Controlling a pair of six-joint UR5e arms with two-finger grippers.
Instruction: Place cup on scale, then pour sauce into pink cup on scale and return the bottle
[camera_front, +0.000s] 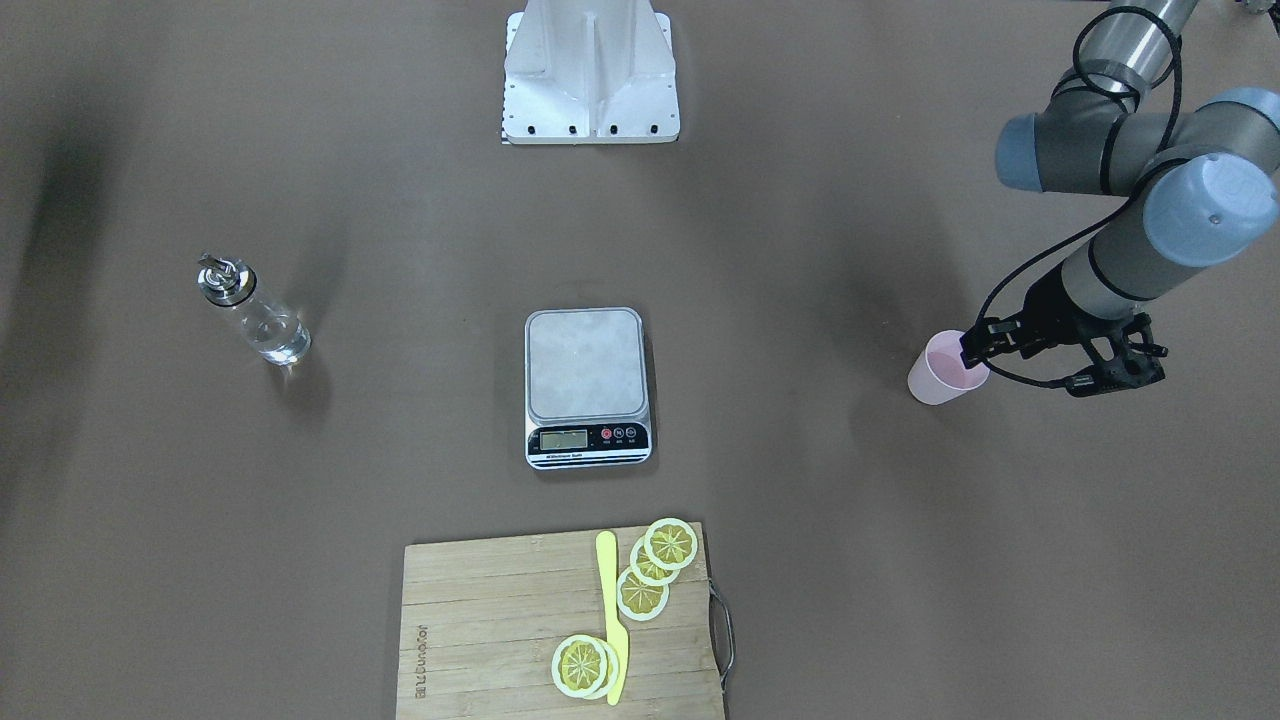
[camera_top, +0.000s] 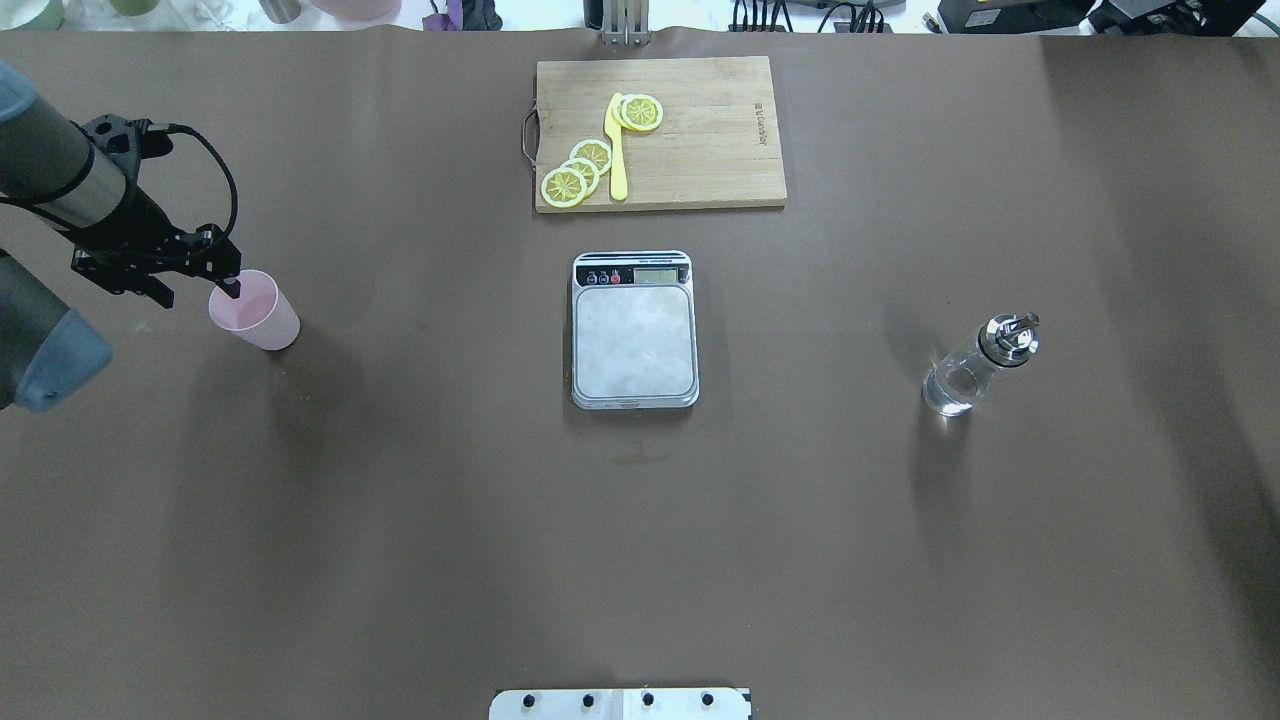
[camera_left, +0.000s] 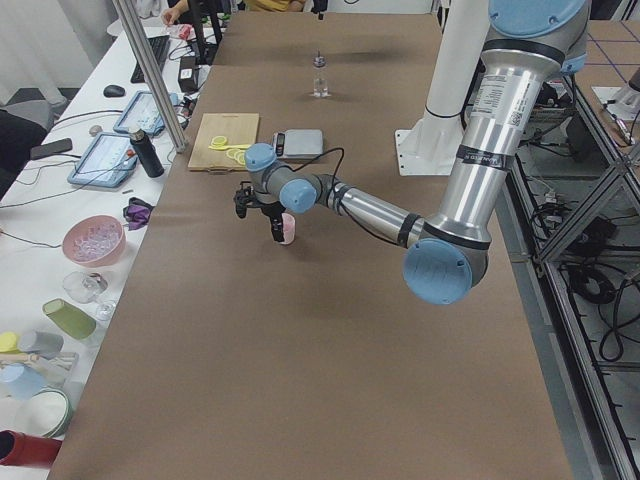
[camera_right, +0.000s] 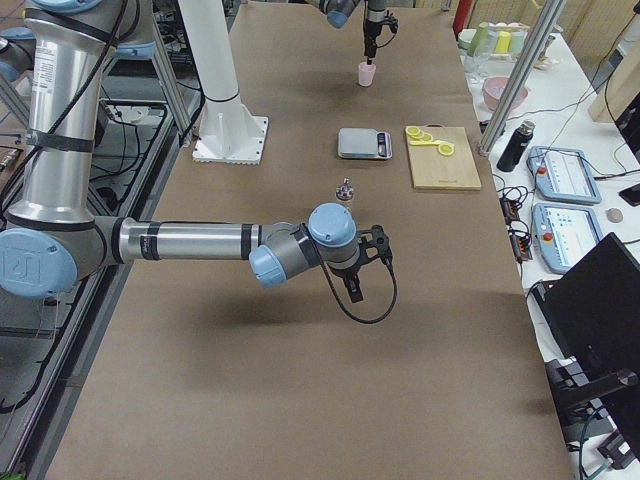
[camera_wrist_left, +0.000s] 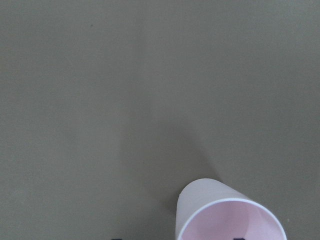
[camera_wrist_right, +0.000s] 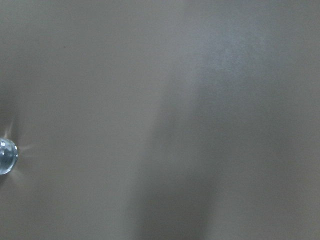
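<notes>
Pink cup (camera_top: 255, 312), left jaws wide astride its rim (one finger (camera_top: 231, 287) inside), right jaws wide open

The left arm reaches out low and its wrist bends so that the left hand (camera_top: 198, 291) points straight down, fingers spread wide apart. The right arm stretches out level. The right hand (camera_right: 360, 278) hangs downward, its fingers spread wide apart.

The cup (camera_front: 930, 383) is matt plastic, the bottle (camera_front: 270, 332) clear glass (shiny metal cap (camera_front: 223, 279)).
</notes>
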